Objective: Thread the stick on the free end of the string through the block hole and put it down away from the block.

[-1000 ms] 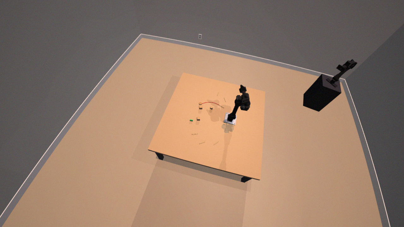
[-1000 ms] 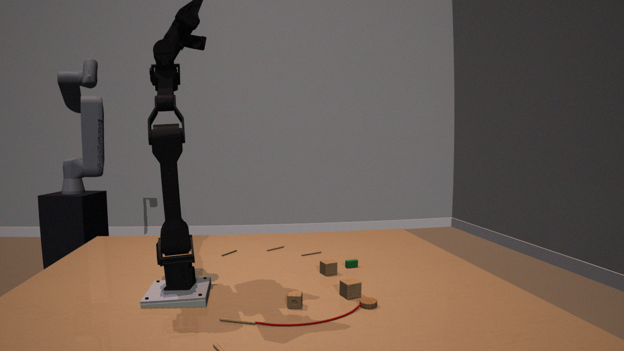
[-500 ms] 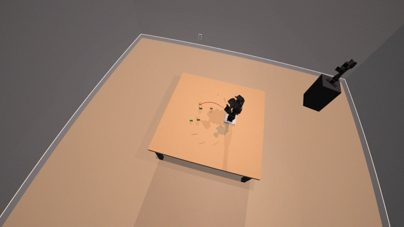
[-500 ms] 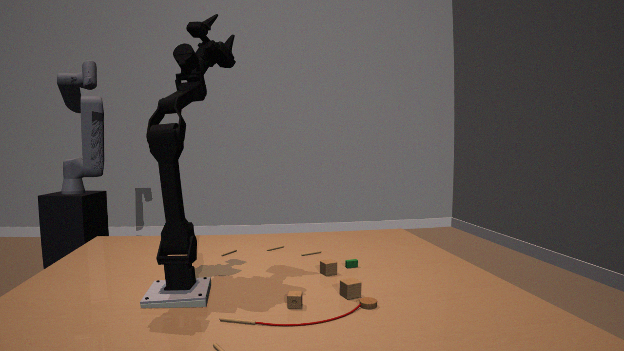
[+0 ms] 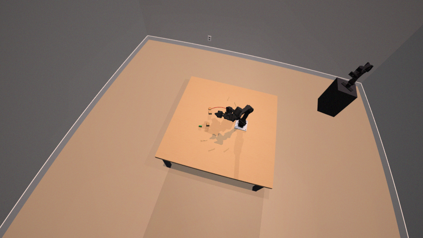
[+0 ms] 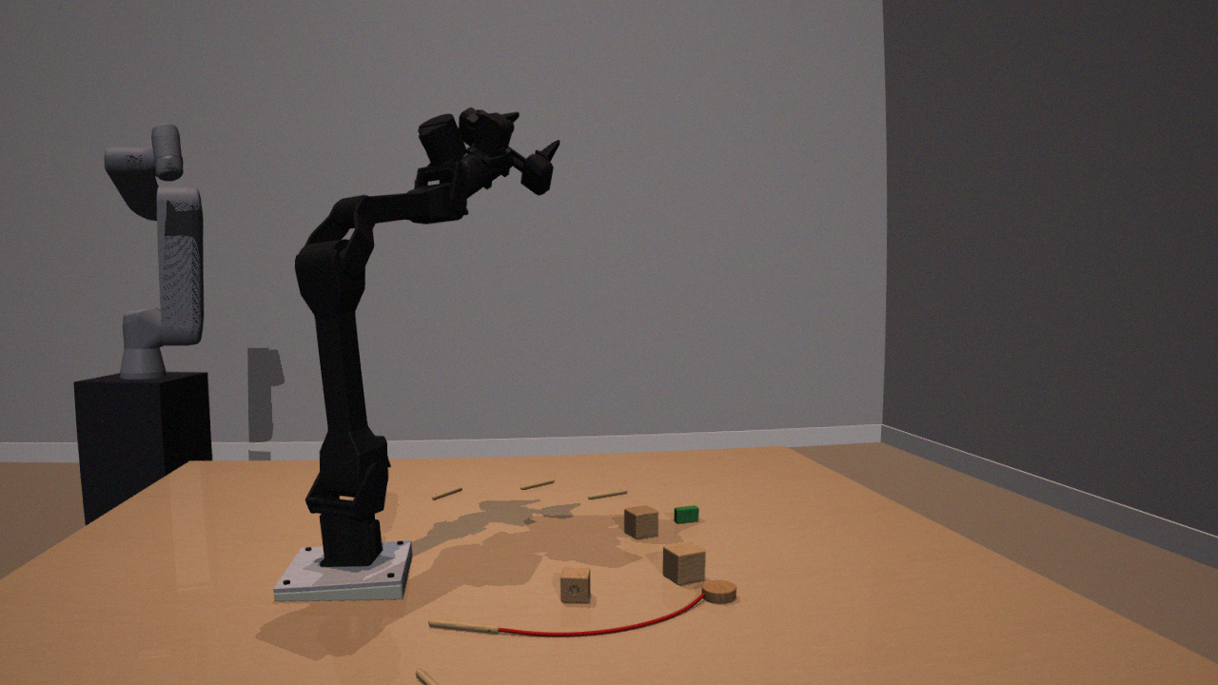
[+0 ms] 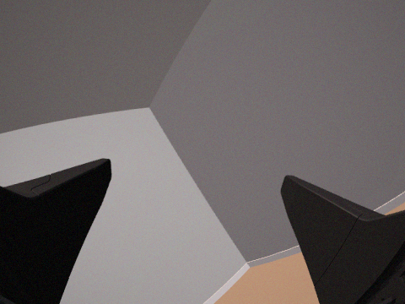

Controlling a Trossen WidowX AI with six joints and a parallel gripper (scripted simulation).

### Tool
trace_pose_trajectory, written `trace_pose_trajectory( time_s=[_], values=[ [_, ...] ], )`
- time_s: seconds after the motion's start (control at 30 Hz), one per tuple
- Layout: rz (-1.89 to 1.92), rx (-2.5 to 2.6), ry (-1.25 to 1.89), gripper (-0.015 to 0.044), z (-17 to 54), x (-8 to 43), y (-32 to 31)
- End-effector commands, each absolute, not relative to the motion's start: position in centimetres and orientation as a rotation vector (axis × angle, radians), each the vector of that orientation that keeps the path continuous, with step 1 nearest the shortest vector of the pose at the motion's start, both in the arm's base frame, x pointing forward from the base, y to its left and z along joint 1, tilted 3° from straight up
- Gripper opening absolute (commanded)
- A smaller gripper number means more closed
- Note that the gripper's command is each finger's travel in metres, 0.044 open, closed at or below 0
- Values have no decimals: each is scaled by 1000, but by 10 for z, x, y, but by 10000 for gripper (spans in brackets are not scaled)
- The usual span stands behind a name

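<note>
The holed wooden block [image 6: 576, 587] stands on the table with its hole facing the exterior camera. The round wooden button [image 6: 719, 592] [image 5: 209, 108] lies to its right. The red string [image 6: 566, 634] [image 5: 218, 107] curves from the button, in front of the block, to the thin stick [image 6: 463, 628] at its free end. The stick lies flat on the table, left of and nearer the camera than the block. In the top view the arm hides the stick and the holed block. My gripper [image 6: 536, 129] [image 7: 199, 176] is wide open and empty, high above the table, pointing away from its top.
Two plain wooden blocks [image 6: 640, 521] [image 6: 683, 564] stand near the button, with a green block [image 6: 686, 514] [image 5: 200, 126] behind. Several loose sticks lie about, such as one at the back [image 6: 607, 495] and one near the front edge of the view [image 6: 424, 676].
</note>
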State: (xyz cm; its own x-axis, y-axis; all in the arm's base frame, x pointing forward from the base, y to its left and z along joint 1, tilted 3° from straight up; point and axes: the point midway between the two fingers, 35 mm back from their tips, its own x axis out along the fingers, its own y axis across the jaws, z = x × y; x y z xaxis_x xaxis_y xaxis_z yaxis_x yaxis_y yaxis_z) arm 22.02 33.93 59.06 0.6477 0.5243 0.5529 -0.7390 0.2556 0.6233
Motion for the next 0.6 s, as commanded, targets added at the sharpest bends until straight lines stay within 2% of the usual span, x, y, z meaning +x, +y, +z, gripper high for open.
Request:
trace_pose_trajectory(
  time_s=[0.0, 0.27, 0.57],
  values=[
    [732, 646, -206, 440, 537, 274, 345],
    [543, 140, -72, 440, 449, 353, 318],
    [413, -347, 168, 440, 348, 416, 252]
  ],
)
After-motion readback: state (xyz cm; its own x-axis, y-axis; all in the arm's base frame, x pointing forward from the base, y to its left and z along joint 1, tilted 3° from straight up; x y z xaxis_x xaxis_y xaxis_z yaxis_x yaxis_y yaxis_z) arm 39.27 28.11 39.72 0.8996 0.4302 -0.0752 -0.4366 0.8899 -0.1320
